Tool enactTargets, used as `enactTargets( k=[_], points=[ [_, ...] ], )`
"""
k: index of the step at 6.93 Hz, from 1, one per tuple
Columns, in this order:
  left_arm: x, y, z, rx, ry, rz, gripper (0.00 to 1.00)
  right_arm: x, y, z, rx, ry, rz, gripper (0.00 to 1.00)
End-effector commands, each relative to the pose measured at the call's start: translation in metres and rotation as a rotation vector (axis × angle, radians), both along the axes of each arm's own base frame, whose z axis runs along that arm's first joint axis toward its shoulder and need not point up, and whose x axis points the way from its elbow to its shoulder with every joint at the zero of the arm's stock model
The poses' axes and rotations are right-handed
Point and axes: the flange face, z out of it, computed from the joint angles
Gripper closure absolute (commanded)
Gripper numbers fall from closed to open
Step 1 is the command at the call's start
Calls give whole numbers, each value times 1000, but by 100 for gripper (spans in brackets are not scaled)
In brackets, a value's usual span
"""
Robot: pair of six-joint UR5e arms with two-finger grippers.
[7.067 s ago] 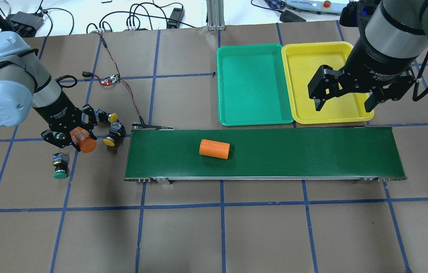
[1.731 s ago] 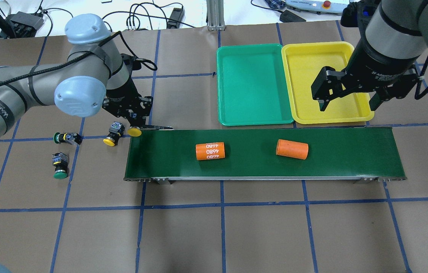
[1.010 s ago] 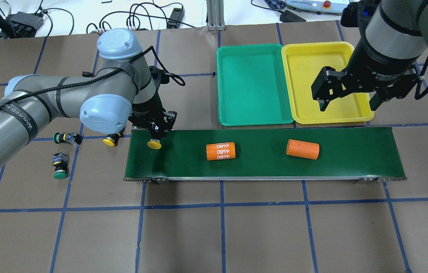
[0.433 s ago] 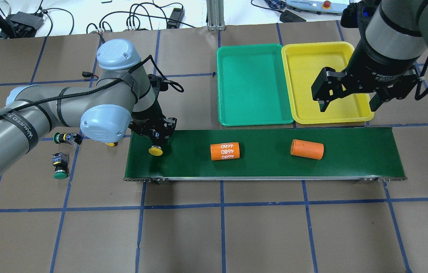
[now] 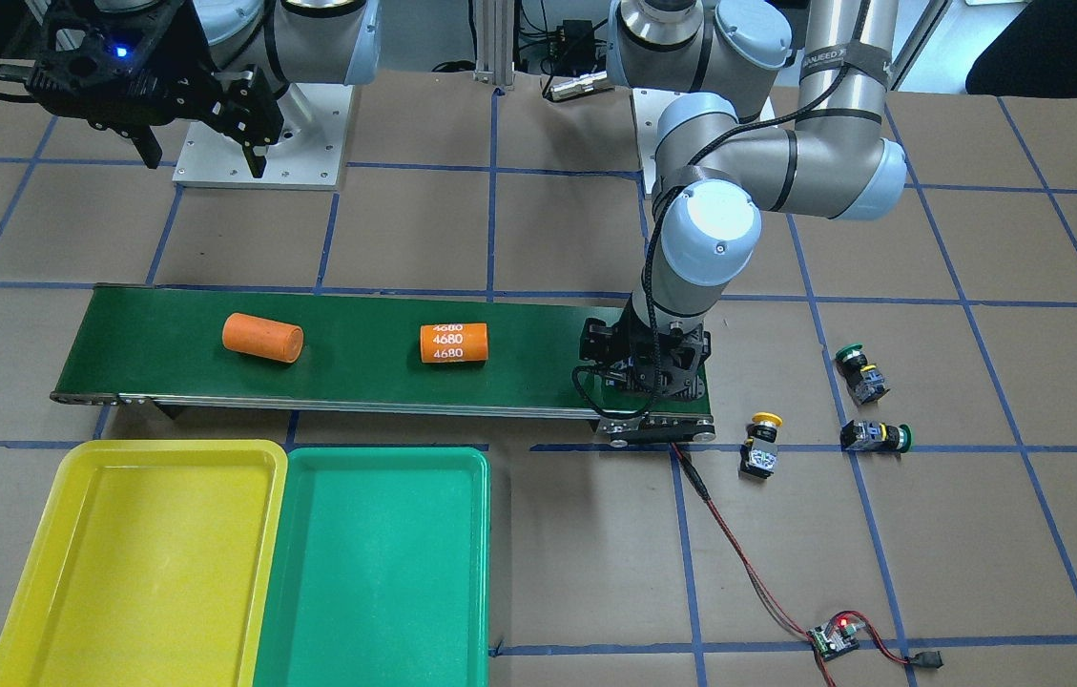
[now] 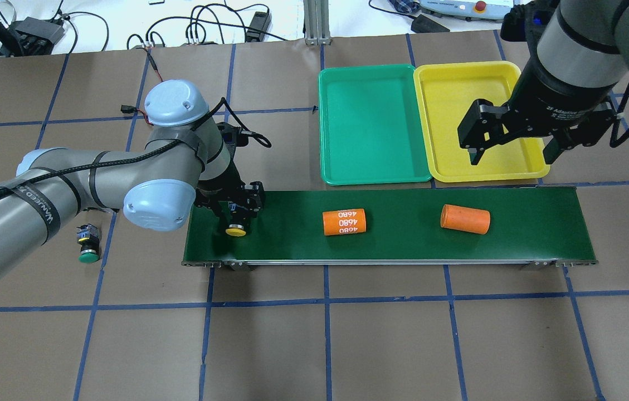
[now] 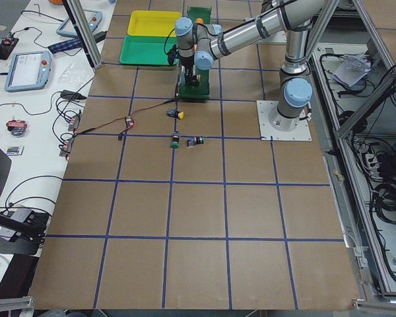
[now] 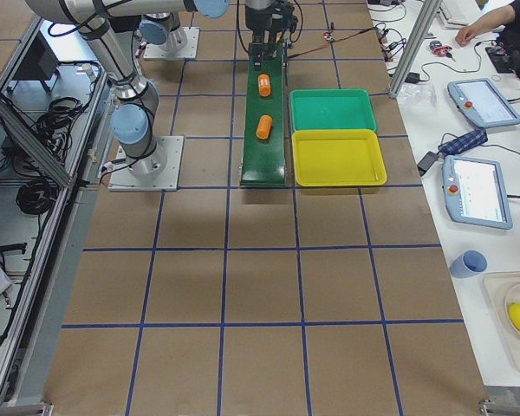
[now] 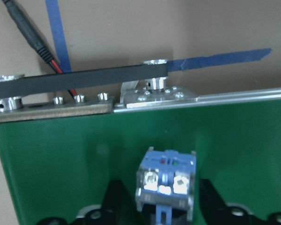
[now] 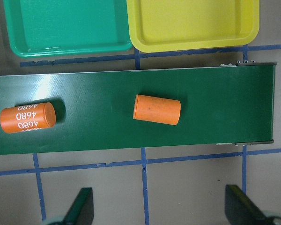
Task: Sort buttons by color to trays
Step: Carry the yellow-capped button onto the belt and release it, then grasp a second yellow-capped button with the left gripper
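Note:
My left gripper (image 6: 236, 214) is opening to let go of a yellow-capped button (image 6: 235, 230) on the left end of the dark-green conveyor belt (image 6: 403, 239). In the left wrist view the button's grey body (image 9: 166, 183) sits between the fingers. A second yellow button (image 5: 762, 444) and two green ones (image 5: 858, 370) (image 5: 877, 436) lie on the table off the belt's end. The green tray (image 6: 372, 122) and the yellow tray (image 6: 476, 111) hold nothing. My right gripper (image 6: 511, 157) is open and empty above the yellow tray's near edge.
Two orange cylinders lie on the belt, one marked 4680 (image 6: 344, 222) and a plain one (image 6: 465, 219) further right. A red-and-black wire with a small circuit board (image 5: 834, 637) runs from the belt's end across the table.
My left gripper has carried the yellow button from the table onto the belt's left end and lowered it. Both orange cylinders have drifted right along the belt. The right gripper has barely moved.

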Motion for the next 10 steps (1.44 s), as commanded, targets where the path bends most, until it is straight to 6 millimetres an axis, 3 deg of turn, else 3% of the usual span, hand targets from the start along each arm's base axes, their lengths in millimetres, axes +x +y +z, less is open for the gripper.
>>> enactTargets(
  k=[1, 2, 3, 4, 5, 7, 10],
  points=[
    [23, -30, 67, 45, 48, 62, 0, 0, 0, 0, 0, 0, 0, 0],
    [33, -43, 97, 49, 52, 77, 0, 0, 0, 0, 1, 0, -2, 0],
    [77, -62, 98, 58, 57, 137, 0, 0, 0, 0, 1, 1, 0, 0],
    [140, -76, 78, 69, 76, 116, 0, 0, 0, 0, 1, 1, -2, 0],
    [169, -93, 73, 33, 82, 49, 0, 0, 0, -1, 3, 1, -2, 0],
    [176, -107, 21, 9, 76, -70, 0, 0, 0, 0, 1, 0, -2, 0],
    [182, -93, -52, 68, 20, -183, 0, 0, 1, -7, 12, 0, -2, 0]
  ],
)
